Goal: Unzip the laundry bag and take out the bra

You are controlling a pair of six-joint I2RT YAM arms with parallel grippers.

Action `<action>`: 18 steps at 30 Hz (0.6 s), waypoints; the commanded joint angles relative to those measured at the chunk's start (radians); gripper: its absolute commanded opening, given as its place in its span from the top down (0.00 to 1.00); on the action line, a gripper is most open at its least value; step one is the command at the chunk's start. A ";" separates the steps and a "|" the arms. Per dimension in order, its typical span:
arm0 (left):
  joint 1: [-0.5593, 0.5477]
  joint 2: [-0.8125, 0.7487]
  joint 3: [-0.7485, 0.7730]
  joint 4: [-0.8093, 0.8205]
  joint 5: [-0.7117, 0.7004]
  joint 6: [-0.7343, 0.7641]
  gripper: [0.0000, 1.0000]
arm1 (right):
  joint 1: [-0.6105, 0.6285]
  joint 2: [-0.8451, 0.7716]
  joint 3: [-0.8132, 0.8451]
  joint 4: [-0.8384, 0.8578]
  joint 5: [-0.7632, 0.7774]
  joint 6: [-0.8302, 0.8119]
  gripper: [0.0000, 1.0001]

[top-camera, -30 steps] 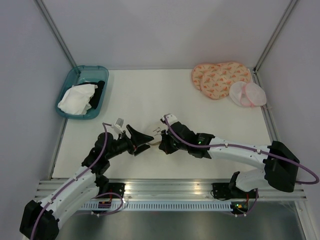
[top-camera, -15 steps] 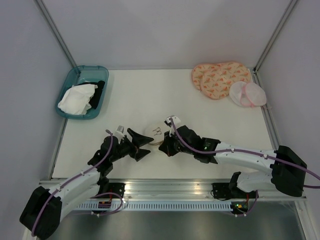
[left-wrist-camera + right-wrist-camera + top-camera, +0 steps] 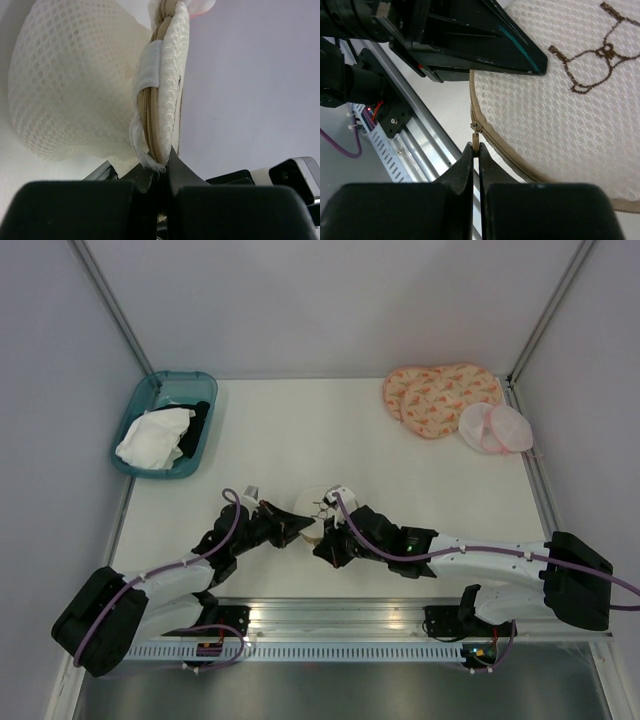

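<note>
Laundry bag: front middle of table, held at its rim

Small cream-white honeycomb-mesh dome-shaped laundry bag, tipped up on edge; dome bulges one way, flat round face with dark stitched bra icon the other. Tan zip rim runs round the face, visible teeth closed. Left gripper clamps the rim's lower edge; right gripper pinches the small tan zip pull.
</note>
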 commanded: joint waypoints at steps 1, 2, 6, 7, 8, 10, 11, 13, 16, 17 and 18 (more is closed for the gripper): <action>-0.005 -0.024 0.025 0.061 -0.024 -0.020 0.98 | 0.009 -0.026 0.026 -0.054 0.081 -0.010 0.99; -0.005 -0.032 0.037 0.040 -0.034 -0.005 0.98 | 0.011 -0.026 0.044 -0.074 0.106 -0.015 0.99; 0.006 -0.049 0.076 -0.014 -0.055 0.063 0.98 | 0.009 -0.005 0.113 -0.269 0.221 -0.010 1.00; 0.010 -0.038 0.088 -0.028 -0.041 0.082 0.98 | 0.011 0.009 0.125 -0.345 0.250 -0.007 0.99; 0.026 -0.024 0.118 -0.036 -0.032 0.133 0.98 | 0.011 0.017 0.147 -0.384 0.293 -0.004 1.00; 0.059 0.002 0.155 -0.049 0.026 0.185 0.98 | 0.011 0.026 0.159 -0.470 0.347 0.004 0.99; 0.072 0.048 0.191 -0.050 0.054 0.236 0.98 | 0.011 0.025 0.165 -0.495 0.402 0.005 1.00; 0.095 0.098 0.229 -0.051 0.144 0.283 0.98 | 0.009 0.017 0.171 -0.556 0.440 0.008 1.00; 0.130 0.189 0.292 -0.045 0.249 0.372 0.98 | 0.005 0.005 0.191 -0.617 0.500 0.005 1.00; 0.136 0.214 0.306 -0.031 0.280 0.403 0.98 | 0.002 -0.001 0.199 -0.642 0.535 0.002 1.00; 0.136 0.223 0.321 -0.043 0.280 0.431 0.98 | -0.001 -0.003 0.204 -0.654 0.558 0.002 1.00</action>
